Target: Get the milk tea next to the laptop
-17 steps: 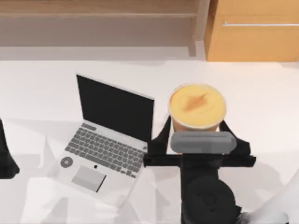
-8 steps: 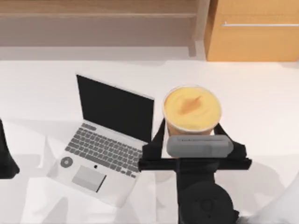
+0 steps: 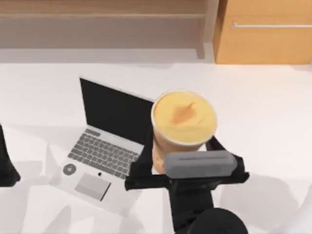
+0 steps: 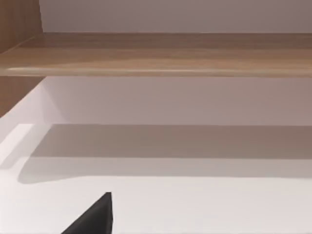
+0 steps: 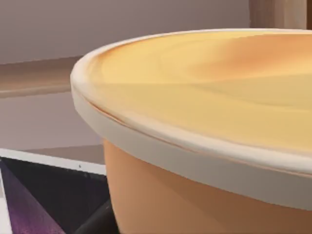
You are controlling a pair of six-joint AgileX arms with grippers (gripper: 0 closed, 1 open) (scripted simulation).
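Observation:
The milk tea (image 3: pixel 184 118), a tapered orange-tan cup with a pale rim and creamy top, is held off the table at the centre. My right gripper (image 3: pixel 181 142) is shut on its sides, with one black finger (image 3: pixel 146 148) on the laptop side and the other (image 3: pixel 218 144) opposite. In the top view the cup overlaps the right edge of the black screen of the open silver laptop (image 3: pixel 108 155). The right wrist view shows the cup's rim and top (image 5: pixel 204 97) close up, with the laptop's dark screen (image 5: pixel 44 195) behind. My left arm (image 3: pixel 6 163) stays parked at the left edge.
A wooden shelf (image 3: pixel 102 9) and a wooden cabinet (image 3: pixel 265 39) run along the back of the white table (image 3: pixel 273 112). The left wrist view looks across bare tabletop to the shelf (image 4: pixel 161 53), with a black corner (image 4: pixel 95 219) low in the picture.
My right gripper has carried the milk tea to the left, towards the laptop, and the cup looks larger and higher. The laptop and the left arm have not moved.

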